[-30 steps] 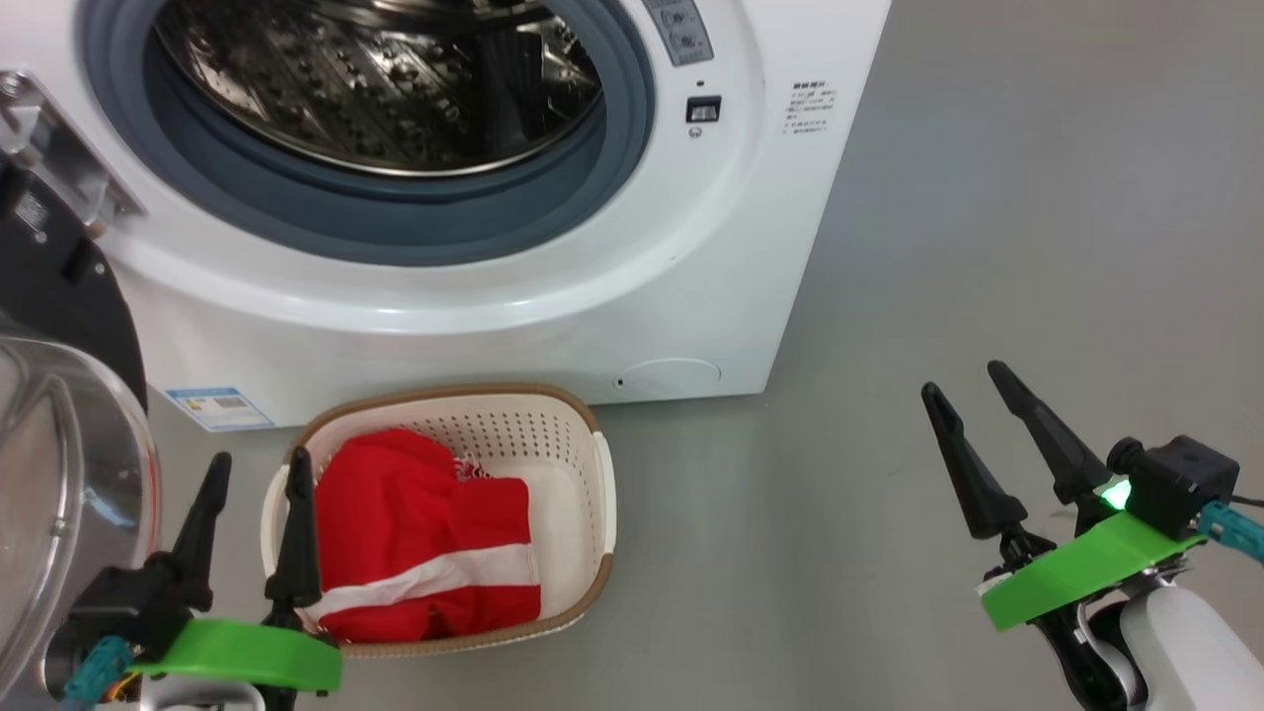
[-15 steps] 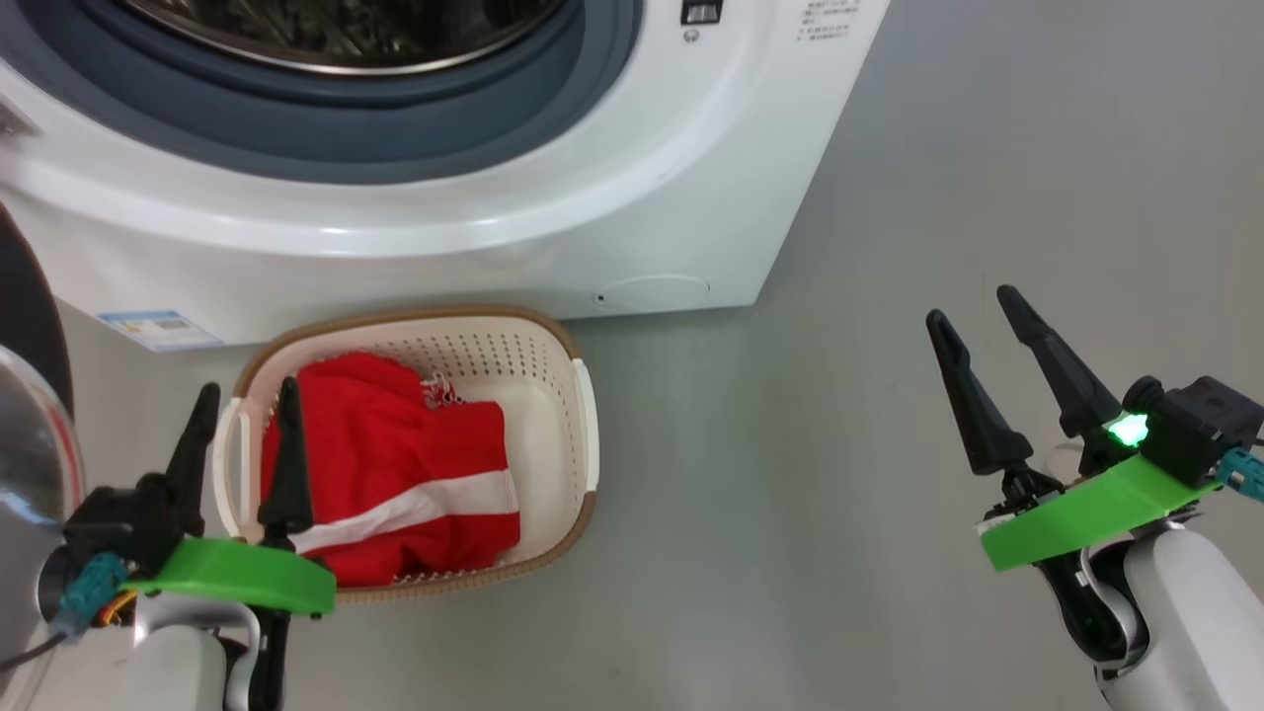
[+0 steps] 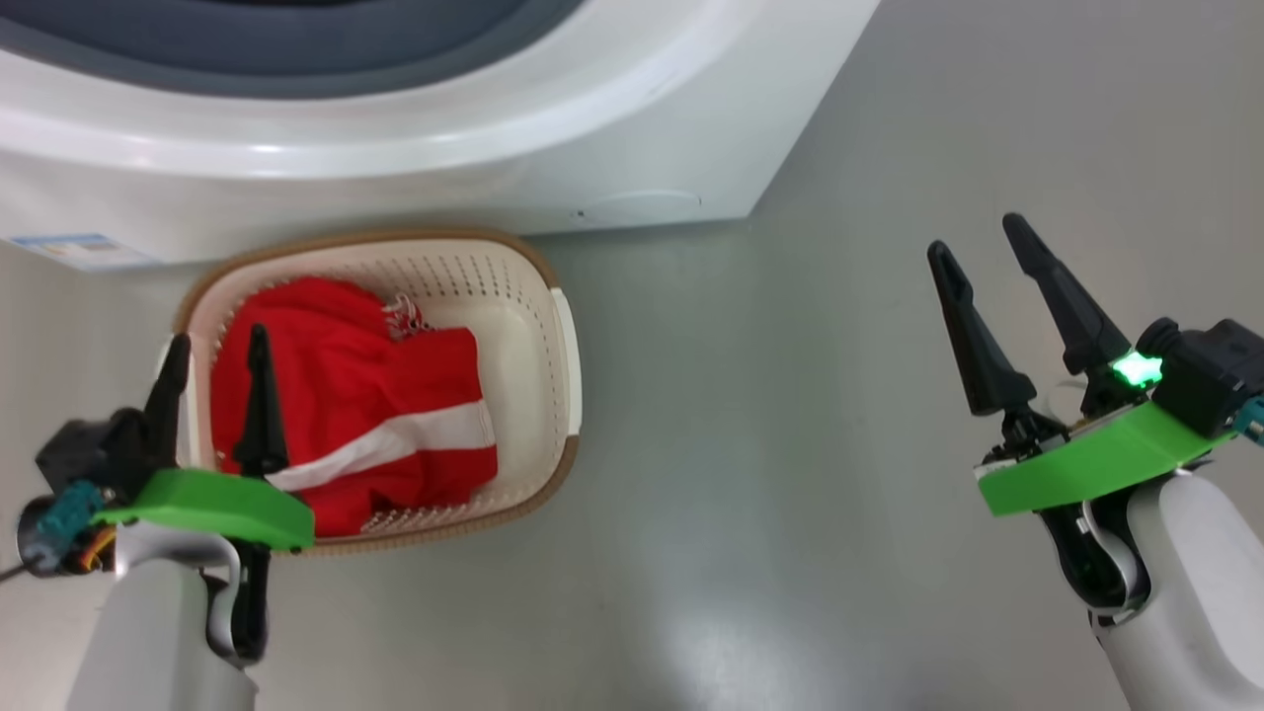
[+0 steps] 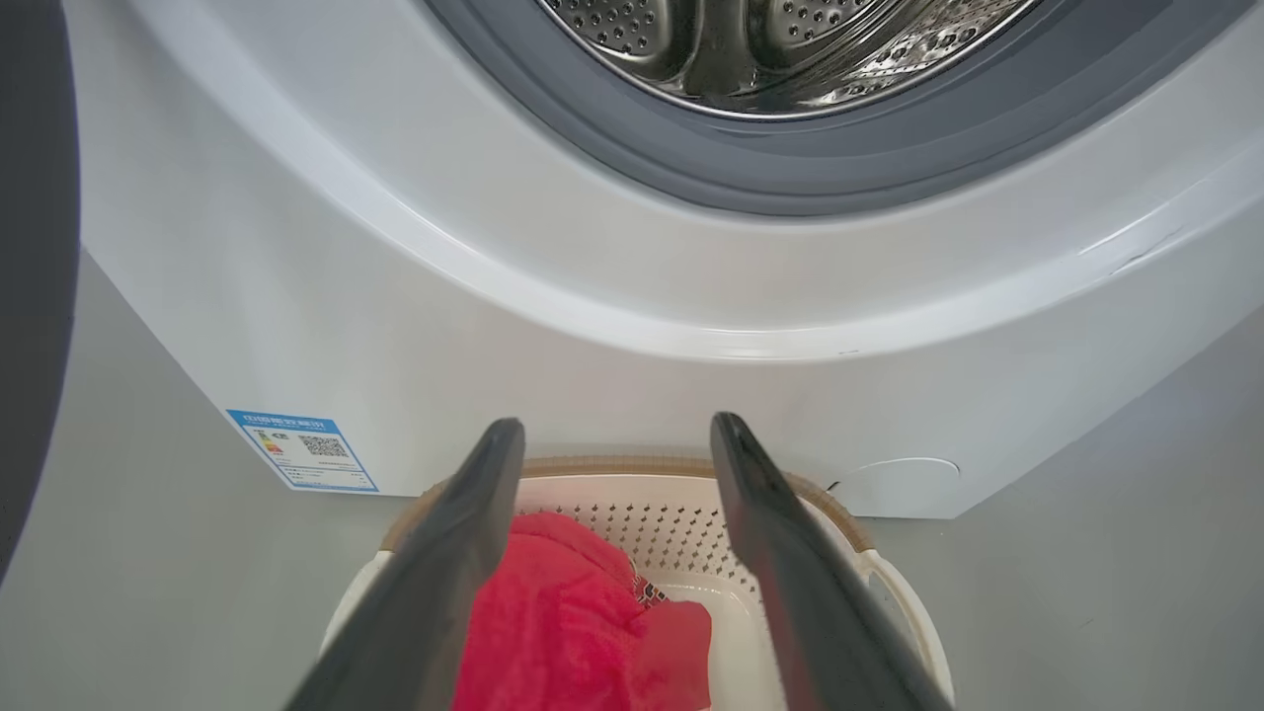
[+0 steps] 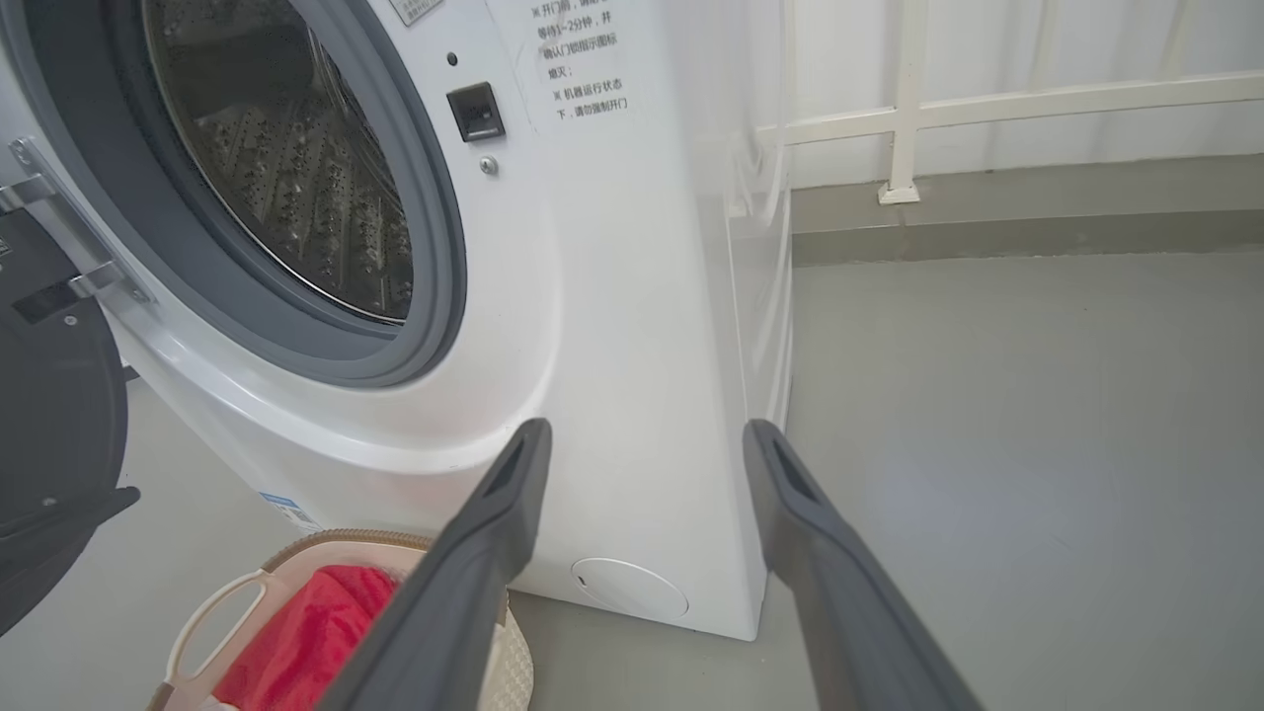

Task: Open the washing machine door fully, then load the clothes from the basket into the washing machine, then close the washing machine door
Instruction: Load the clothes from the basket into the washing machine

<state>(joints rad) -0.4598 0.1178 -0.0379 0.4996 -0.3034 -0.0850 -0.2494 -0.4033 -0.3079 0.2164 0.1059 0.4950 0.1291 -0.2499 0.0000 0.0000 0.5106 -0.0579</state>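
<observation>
The head camera has dipped, sliding the washing machine (image 3: 395, 168) up the view; the basket (image 3: 549, 296) lies unmoved just before it; the left gripper (image 3: 218, 341) hovers over the basket's left rim, fingers wide and empty, the right gripper (image 3: 975, 234) equally wide well right of the basket; better to drop onto the heap's middle, clear of the rim; the clothes (image 3: 365, 395) fill the basket's left half; the drum (image 4: 790, 49) is empty.

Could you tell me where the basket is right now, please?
Head view, left side: the basket sits on the floor before the washing machine, beneath the left gripper.
</observation>
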